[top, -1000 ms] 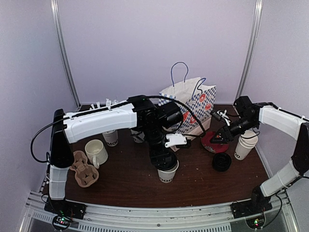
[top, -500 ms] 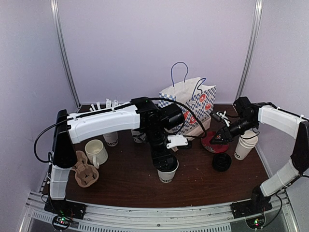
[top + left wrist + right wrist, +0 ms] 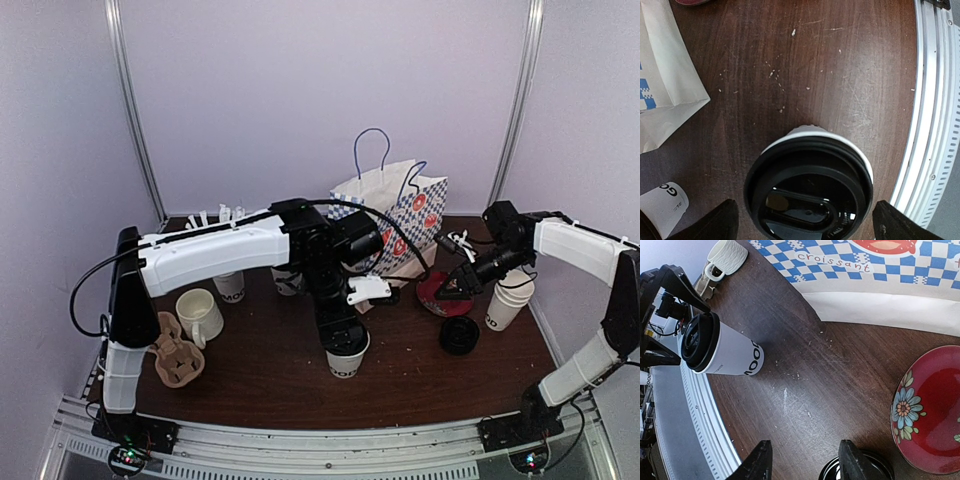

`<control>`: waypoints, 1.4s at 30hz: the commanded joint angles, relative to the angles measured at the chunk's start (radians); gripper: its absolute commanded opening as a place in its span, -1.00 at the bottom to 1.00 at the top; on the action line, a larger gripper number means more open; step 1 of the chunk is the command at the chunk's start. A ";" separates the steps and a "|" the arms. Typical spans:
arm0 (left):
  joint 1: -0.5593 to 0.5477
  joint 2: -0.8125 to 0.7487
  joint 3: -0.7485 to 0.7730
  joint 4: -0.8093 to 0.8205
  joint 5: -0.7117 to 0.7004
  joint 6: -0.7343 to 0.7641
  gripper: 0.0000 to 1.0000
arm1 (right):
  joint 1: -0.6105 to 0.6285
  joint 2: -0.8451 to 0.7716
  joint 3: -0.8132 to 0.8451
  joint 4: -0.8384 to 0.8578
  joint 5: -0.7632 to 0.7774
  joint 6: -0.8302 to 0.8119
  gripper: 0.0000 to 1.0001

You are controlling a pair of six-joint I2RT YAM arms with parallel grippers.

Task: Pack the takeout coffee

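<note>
At the near middle of the table (image 3: 840, 75), the left gripper (image 3: 805, 227) is straddling the lidded coffee cup (image 3: 807, 185), jaws spread and clear of it. If it rose off-centre, a finger could clip the coffee cup and tip it. The right gripper (image 3: 805, 462) is hanging parted, empty.

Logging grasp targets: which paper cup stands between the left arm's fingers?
The black-lidded cup at front centre, flanked by the open left fingers; the white cup near the right edge stands far from them.
</note>
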 commanded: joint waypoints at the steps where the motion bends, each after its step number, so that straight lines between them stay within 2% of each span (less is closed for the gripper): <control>1: 0.006 -0.085 0.012 0.040 -0.037 0.004 0.95 | 0.005 0.001 0.027 -0.015 -0.019 -0.010 -0.03; 8: 0.005 -0.271 -0.193 0.192 -0.184 -0.047 0.95 | 0.009 -0.033 0.063 -0.055 -0.043 0.016 -0.05; 13: 0.011 -0.361 -0.327 0.286 -0.296 -0.198 0.94 | 0.045 -0.069 0.073 -0.070 -0.074 0.065 -0.05; 15: 0.018 -0.375 -0.356 0.296 -0.305 -0.284 0.86 | 0.072 -0.079 0.064 -0.066 -0.082 0.093 -0.06; 20: 0.037 -0.414 -0.465 0.378 -0.243 -0.476 0.67 | 0.150 -0.081 0.035 -0.056 -0.105 0.195 -0.10; 27: 0.056 -0.431 -0.598 0.532 -0.110 -0.633 0.51 | 0.285 -0.008 -0.046 0.011 -0.132 0.254 -0.21; 37: 0.113 -0.451 -0.690 0.635 0.038 -0.726 0.40 | 0.378 0.179 0.008 0.028 -0.267 0.263 -0.34; 42: 0.118 -0.456 -0.699 0.644 0.060 -0.727 0.31 | 0.404 0.245 0.057 0.011 -0.301 0.249 -0.35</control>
